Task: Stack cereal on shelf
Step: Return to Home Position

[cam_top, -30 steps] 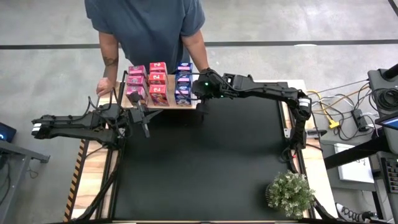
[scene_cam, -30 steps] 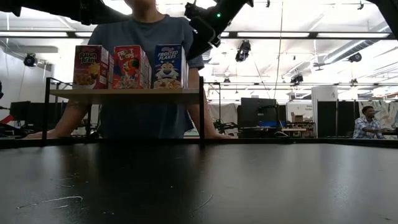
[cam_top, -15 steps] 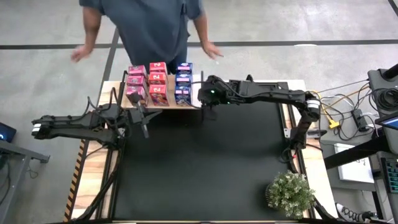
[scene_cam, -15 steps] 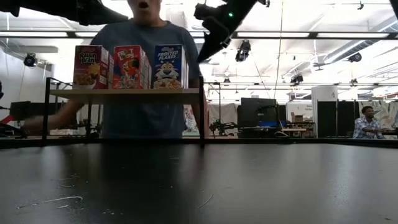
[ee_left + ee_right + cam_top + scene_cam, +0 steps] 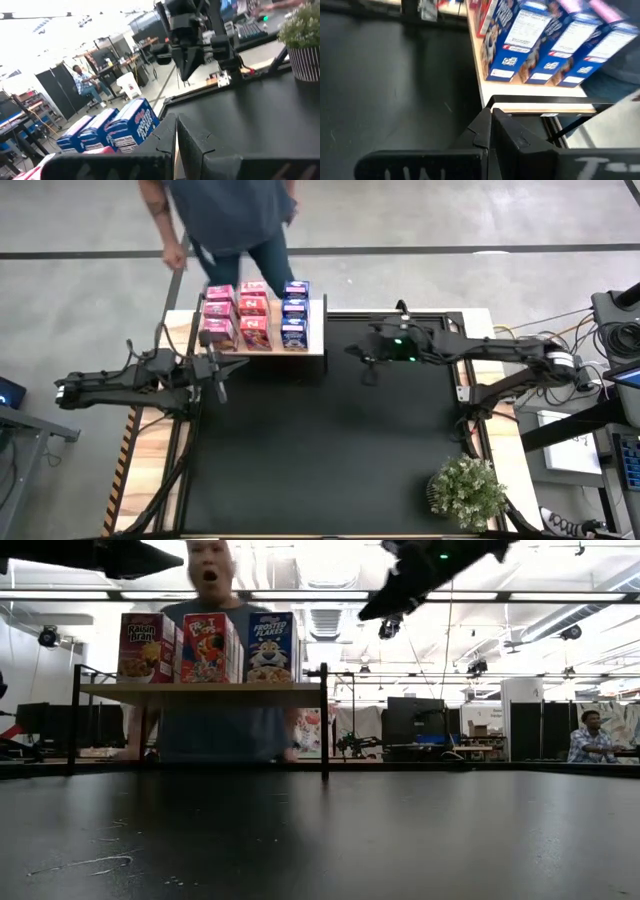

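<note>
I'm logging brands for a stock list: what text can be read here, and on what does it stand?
"RAISIN BRAN": magenta box, picture-left on the shelf, low view.
"FROSTED FLAKES": blue box, picture-right on the shelf.
Red box between them: title too small to read surely.
Blue boxes in the right wrist view: panel print too blurred.
Box tops in the high view: too small.

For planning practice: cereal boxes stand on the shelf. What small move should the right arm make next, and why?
Probably fold the right arm toward its base. Its jaws look shut and empty over the mat, off the shelf; the boxes stand in rows, so nothing seems left to place. The left arm waits beside the shelf.
</note>
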Controlling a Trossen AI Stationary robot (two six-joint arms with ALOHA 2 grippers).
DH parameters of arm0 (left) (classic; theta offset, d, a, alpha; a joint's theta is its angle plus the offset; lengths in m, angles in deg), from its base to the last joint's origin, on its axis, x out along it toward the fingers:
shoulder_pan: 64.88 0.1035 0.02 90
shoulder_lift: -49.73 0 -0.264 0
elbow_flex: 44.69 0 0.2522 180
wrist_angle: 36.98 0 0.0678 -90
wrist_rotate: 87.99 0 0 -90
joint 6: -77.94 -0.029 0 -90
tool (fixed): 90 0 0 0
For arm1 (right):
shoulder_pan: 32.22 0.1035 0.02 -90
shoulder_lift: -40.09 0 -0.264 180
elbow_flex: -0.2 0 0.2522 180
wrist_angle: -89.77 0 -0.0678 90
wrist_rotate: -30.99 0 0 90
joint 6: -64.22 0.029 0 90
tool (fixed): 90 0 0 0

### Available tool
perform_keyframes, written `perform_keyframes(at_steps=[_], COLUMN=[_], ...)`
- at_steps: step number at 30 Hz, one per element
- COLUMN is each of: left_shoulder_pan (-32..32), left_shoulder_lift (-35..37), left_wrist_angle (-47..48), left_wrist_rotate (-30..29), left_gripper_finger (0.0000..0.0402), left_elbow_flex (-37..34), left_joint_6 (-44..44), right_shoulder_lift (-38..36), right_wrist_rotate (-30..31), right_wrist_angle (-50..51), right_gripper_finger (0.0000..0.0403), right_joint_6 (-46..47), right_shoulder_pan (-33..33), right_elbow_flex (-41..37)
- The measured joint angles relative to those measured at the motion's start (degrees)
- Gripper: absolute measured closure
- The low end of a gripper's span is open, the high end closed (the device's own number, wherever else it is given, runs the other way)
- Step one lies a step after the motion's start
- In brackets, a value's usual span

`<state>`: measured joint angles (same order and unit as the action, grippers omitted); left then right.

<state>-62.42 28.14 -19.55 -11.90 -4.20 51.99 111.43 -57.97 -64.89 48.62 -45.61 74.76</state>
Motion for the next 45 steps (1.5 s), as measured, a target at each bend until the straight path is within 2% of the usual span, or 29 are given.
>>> perform_keyframes(at_steps=[7,16,22,33,36,45], left_shoulder_pan=[0.00,0.00,0.00,0.00,0.00,-0.02], left_shoulder_lift=[7.44,16.22,21.65,21.60,21.60,21.55], left_wrist_angle=[0.42,0.44,0.56,0.91,0.72,3.26], left_wrist_rotate=[-0.02,-0.02,-0.02,0.52,3.45,18.08], left_gripper_finger=[0.0402,0.0402,0.0402,0.0402,0.0402,0.0402], left_elbow_flex=[-2.33,-6.07,-9.32,-12.62,-12.49,-12.64], left_joint_6=[0.97,3.60,5.23,13.73,14.52,16.28], right_shoulder_lift=[-13.63,-30.55,-40.51,-52.97,-56.10,-65.11], right_wrist_rotate=[-0.02,-0.05,-0.05,-1.28,-1.30,-1.40], right_wrist_angle=[-9.08,-13.28,-13.80,-14.01,-13.97,-14.47], right_gripper_finger=[0.0394,0.0394,0.0394,0.0394,0.0394,0.0394], right_joint_6=[0.73,2.89,3.69,3.56,3.60,3.59], right_shoulder_pan=[-0.02,-0.02,-0.01,0.00,0.00,0.02], right_elbow_flex=[-15.15,-28.69,-34.83,-40.98,-42.36,-46.22])
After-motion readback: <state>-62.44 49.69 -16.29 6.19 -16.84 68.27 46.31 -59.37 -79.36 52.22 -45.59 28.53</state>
